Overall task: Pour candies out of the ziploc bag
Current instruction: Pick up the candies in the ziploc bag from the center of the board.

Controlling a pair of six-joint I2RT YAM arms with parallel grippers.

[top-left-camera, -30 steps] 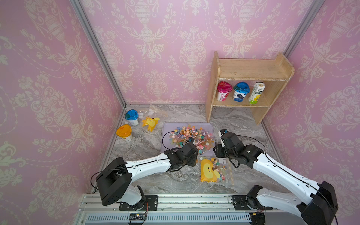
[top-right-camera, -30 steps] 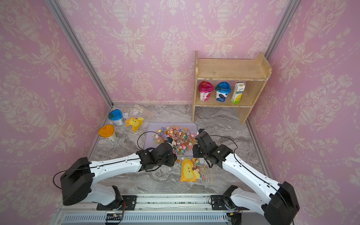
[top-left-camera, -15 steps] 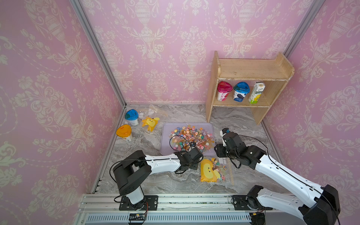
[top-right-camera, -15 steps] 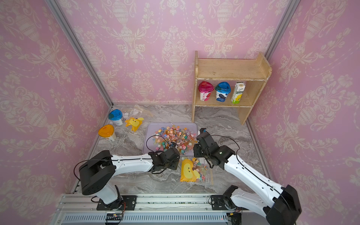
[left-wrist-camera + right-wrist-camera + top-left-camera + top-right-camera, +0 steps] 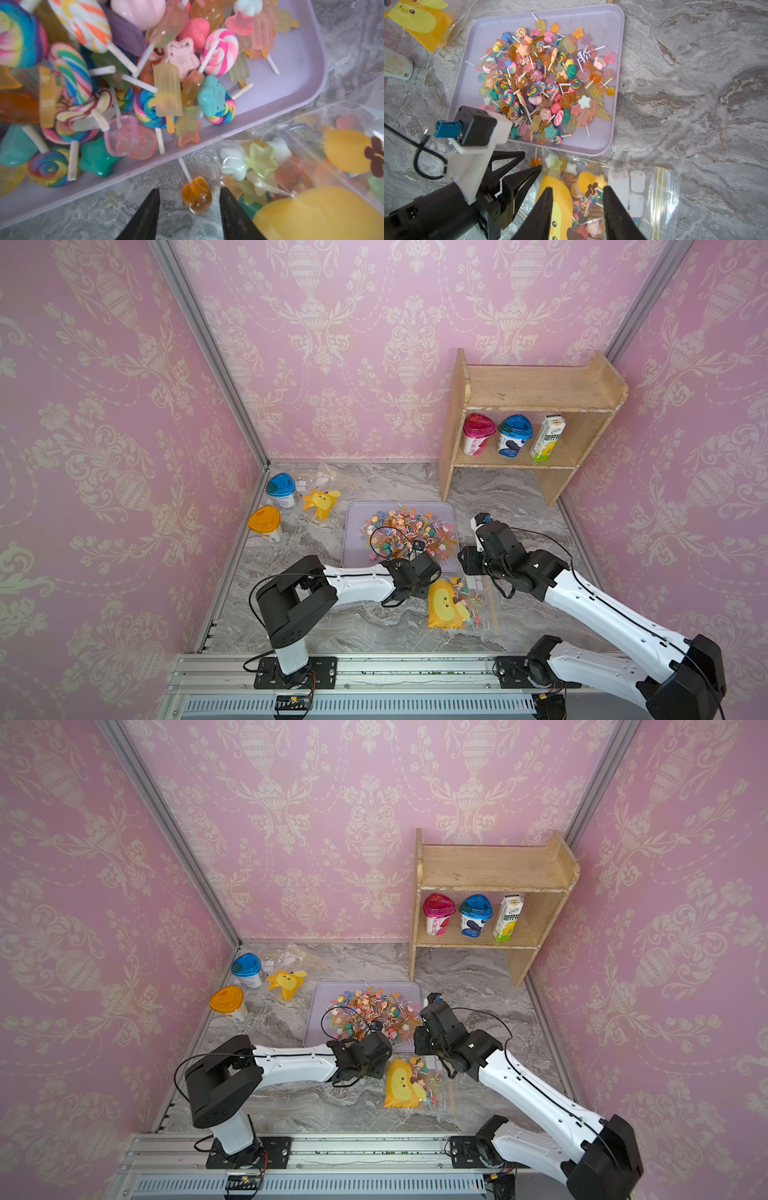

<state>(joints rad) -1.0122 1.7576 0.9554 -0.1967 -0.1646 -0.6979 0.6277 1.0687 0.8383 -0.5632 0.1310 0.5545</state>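
The ziploc bag point(image 5: 446, 605), clear with a yellow duck print, lies flat on the marble in front of the lilac tray point(image 5: 353, 531) and holds candies point(image 5: 588, 207). A heap of candies point(image 5: 405, 531) fills the tray. One orange lollipop point(image 5: 196, 195) lies on the table between tray and bag. My left gripper point(image 5: 189, 193) stands open low around it, fingers point(image 5: 529, 172) on either side, not touching. My right gripper point(image 5: 577, 190) is open above the bag's printed end, holding nothing.
A second duck bag point(image 5: 321, 502), an empty clear bag point(image 5: 332, 477), a blue-lidded cup point(image 5: 281, 489) and an orange-lidded cup point(image 5: 264, 523) sit at the back left. A wooden shelf point(image 5: 536, 389) with two cups and a carton stands at the back right.
My left arm has dropped to the table beside the bag, its jaws narrowing a little. The right arm has barely moved.
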